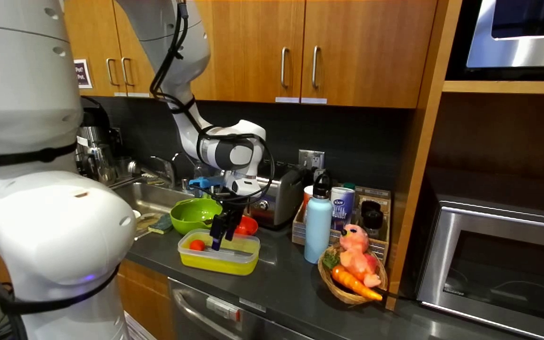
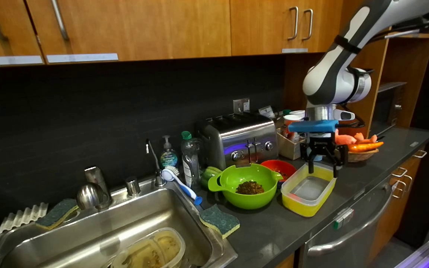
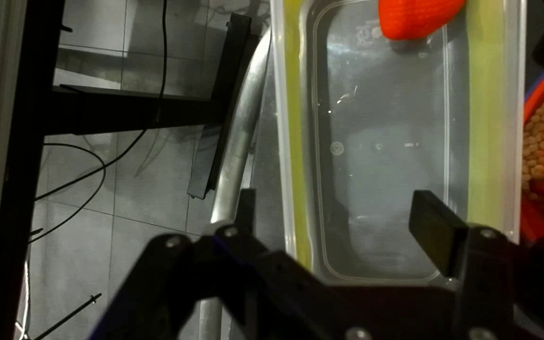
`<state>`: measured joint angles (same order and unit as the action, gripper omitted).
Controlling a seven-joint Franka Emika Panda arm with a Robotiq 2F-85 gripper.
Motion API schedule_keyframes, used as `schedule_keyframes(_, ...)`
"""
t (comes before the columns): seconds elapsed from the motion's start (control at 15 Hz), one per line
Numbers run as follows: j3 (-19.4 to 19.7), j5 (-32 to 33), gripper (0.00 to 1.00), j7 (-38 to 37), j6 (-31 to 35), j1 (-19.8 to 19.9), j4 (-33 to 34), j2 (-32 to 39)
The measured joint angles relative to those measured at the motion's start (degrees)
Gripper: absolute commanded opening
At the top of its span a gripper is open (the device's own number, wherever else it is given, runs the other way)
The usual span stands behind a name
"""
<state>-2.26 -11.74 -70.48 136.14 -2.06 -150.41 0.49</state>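
Hand (image 2: 323, 173) hung over container (image 1: 217, 265), fingers (image 3: 435, 231) pointing down and spread apart, nothing between them; red piece (image 1: 197, 245) (fruit or toy, hard to say) lay inside container, at left end in exterior view, well clear of fingers in wrist view; container stood flat on desk (image 1: 281, 281), open side up, so its walls likely kept red piece from rolling off; green bowl (image 1: 189, 212) and red bowl (image 1: 247, 225) sat on far side, both upright, presumably to contain loose dark crumbs (image 2: 250, 188) and pale rounds (image 3: 539, 146).
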Motion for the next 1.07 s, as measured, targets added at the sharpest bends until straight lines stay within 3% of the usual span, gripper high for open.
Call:
schedule_keyframes(0.27,-1.52,-2.08,1.0,2.33,-2.66,-1.16,1.26,-1.74)
schedule_keyframes(0.67,-6.89,-1.62,1.0,2.69,-7.61,-6.04,5.15,-3.77)
schedule_keyframes(1.07,-10.73,3.95,1.0,2.33,-13.84,-9.19,9.83,-3.78)
